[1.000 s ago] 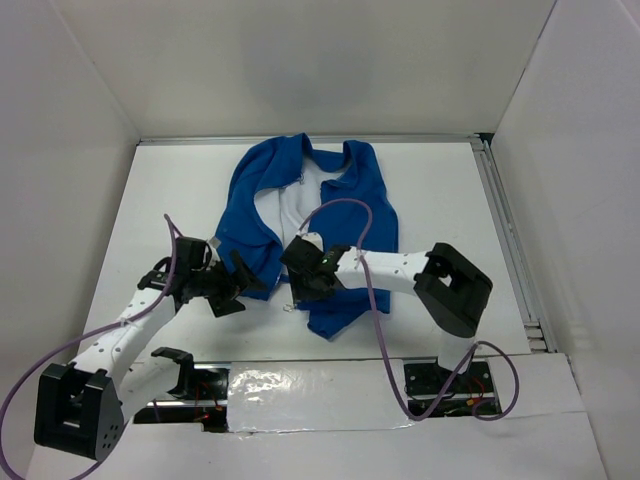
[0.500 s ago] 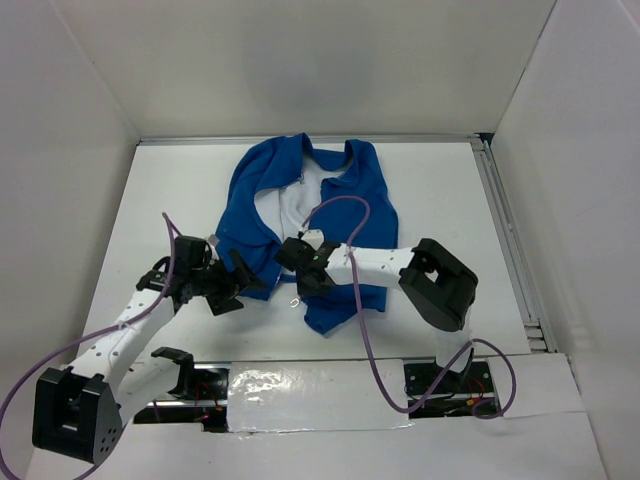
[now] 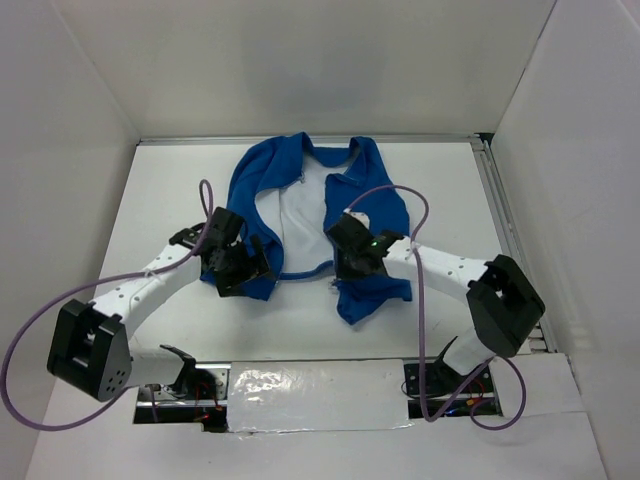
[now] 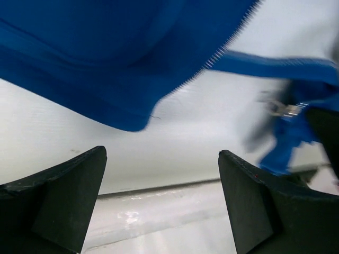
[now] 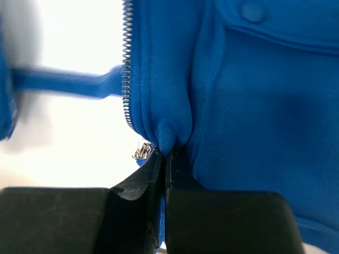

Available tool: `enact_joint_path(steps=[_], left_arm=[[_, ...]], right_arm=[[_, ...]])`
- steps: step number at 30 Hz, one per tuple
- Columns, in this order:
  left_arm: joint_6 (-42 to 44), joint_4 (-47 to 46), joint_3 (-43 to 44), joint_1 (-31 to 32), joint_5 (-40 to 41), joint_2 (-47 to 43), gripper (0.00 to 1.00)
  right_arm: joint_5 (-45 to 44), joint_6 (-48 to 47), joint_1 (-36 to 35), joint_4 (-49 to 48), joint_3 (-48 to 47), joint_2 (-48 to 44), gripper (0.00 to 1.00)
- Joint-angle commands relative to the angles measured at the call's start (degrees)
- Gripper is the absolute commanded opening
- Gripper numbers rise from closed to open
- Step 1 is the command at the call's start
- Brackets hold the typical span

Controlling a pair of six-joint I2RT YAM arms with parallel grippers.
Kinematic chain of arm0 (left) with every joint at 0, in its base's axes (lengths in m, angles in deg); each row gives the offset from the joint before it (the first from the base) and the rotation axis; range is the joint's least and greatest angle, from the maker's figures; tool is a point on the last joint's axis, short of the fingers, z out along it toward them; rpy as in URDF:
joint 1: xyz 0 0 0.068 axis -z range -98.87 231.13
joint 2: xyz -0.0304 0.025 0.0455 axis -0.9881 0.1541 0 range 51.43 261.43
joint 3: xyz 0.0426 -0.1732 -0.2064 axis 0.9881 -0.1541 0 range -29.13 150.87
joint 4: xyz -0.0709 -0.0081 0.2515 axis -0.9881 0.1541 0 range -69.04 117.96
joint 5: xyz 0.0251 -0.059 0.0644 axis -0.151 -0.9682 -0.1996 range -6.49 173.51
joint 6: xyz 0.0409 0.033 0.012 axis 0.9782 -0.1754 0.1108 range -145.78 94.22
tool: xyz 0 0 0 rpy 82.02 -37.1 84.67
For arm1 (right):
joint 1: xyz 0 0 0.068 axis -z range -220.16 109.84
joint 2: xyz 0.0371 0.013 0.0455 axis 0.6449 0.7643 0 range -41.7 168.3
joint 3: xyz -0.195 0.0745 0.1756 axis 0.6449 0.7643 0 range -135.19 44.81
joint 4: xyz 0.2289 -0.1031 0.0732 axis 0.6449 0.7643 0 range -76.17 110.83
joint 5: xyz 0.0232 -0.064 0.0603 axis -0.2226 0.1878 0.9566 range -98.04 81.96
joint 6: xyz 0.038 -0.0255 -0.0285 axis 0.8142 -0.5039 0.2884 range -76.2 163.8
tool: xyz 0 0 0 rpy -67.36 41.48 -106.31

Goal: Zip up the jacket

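Note:
The royal-blue jacket [image 3: 255, 180] lies open in the middle of the table, its white lining [image 3: 300, 215] showing between the two front panels. My right gripper [image 3: 345, 268] is shut on a fold of the right panel's lower edge [image 5: 169, 132], beside the zipper teeth [image 5: 127, 63] and the silver slider [image 5: 142, 152]. My left gripper [image 3: 252, 268] hovers open over the left panel's bottom corner. In the left wrist view its fingers [image 4: 53, 196] stand wide apart with only table between them, and the blue hem [image 4: 122, 63] lies just ahead.
White walls enclose the table on three sides. A metal rail [image 3: 505, 230] runs along the right edge. A taped strip [image 3: 300, 385] lies near the arm bases. Purple cables [image 3: 420, 290] loop off both arms.
My right gripper has shut on the right panel's edge and pulled it rightward, baring more lining. My left gripper has stayed close to the left panel's hem.

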State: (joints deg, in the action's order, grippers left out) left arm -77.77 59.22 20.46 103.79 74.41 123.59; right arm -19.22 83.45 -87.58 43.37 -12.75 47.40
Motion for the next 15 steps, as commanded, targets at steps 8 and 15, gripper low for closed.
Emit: enact_joint_path(steps=[8, 15], left_arm=[[16.3, -7.6, 4.4, -0.2, 9.6, 11.2, 0.99], [22.7, -15.5, 0.1, 2.8, 0.9, 13.5, 0.92]], right_arm=[[7.7, -9.0, 9.8, -4.7, 3.5, -1.5, 0.0], [10.9, -11.1, 13.6, -6.8, 3.4, -0.4, 0.0]])
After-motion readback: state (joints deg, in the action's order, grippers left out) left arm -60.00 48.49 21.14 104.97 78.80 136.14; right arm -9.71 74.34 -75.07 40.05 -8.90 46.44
